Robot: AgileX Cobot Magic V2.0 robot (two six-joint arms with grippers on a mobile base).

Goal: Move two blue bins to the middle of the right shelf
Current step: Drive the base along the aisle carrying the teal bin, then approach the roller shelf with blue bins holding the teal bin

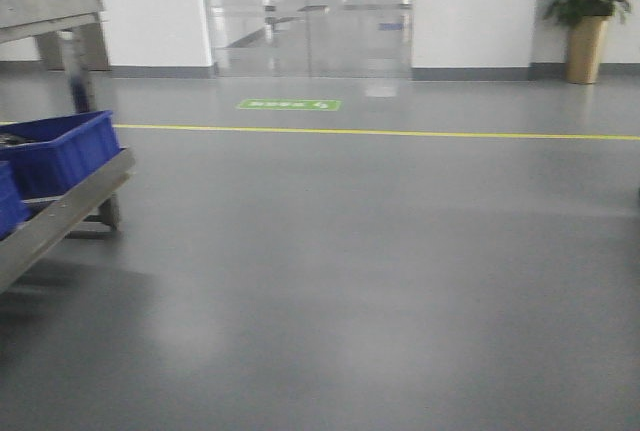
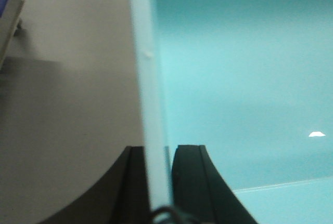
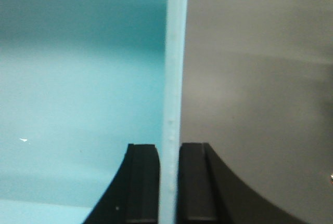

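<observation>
A grey polished floor point(image 1: 350, 271) fills the front-facing view, crossed by a yellow line point(image 1: 400, 133) toward glass doors point(image 1: 310, 11) at the top centre. A potted plant point(image 1: 586, 11) stands at the upper right by the white wall. At the left edge, a metal rack point(image 1: 60, 216) carries a dark blue bin point(image 1: 60, 151).

In the left wrist view, the left claw point(image 2: 157, 169) at the bottom centre is clamped on the rim of a pale cyan bin point(image 2: 244, 78), whose inside fills the right of the frame; grey floor lies at left.

In the right wrist view, the right claw point(image 3: 169, 182) at the bottom centre pinches the pale rim of the cyan bin, its inside filling the left half; floor and yellow line appear at right.
</observation>
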